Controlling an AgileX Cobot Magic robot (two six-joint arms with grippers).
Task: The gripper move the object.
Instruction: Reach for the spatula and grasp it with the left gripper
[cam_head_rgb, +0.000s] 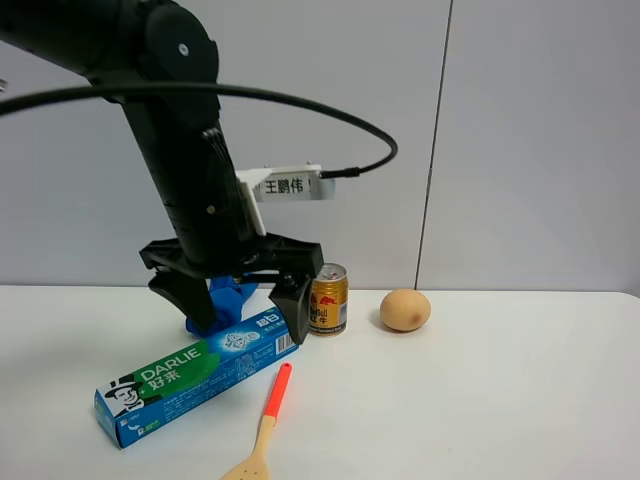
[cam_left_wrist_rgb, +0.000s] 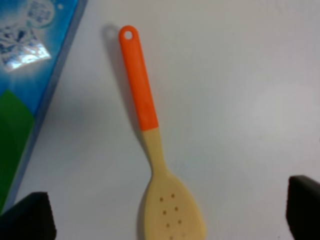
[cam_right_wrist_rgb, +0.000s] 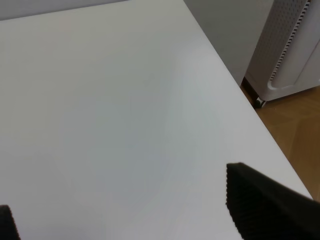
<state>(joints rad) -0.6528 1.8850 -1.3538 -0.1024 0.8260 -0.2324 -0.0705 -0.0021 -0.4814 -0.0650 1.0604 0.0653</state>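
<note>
The object is a slim slotted spoon (cam_head_rgb: 268, 420) with an orange-red handle and a pale wooden head. It lies flat on the white table near the front edge, just right of the Darlie toothpaste box (cam_head_rgb: 195, 375). My left gripper (cam_head_rgb: 248, 322) hangs open and empty above the box's far end, behind the spoon. In the left wrist view the spoon (cam_left_wrist_rgb: 145, 100) lies between the two open fingertips of the left gripper (cam_left_wrist_rgb: 165, 212), untouched. My right gripper (cam_right_wrist_rgb: 135, 215) is open and empty over bare table; it is out of the exterior high view.
A rolled blue cloth (cam_head_rgb: 225, 300) lies behind the box, under the left gripper. A gold drink can (cam_head_rgb: 328, 300) and a brown potato-like ball (cam_head_rgb: 405, 310) stand at the back. The right wrist view shows the table edge (cam_right_wrist_rgb: 240, 95), with the floor and a white appliance (cam_right_wrist_rgb: 295, 55) beyond.
</note>
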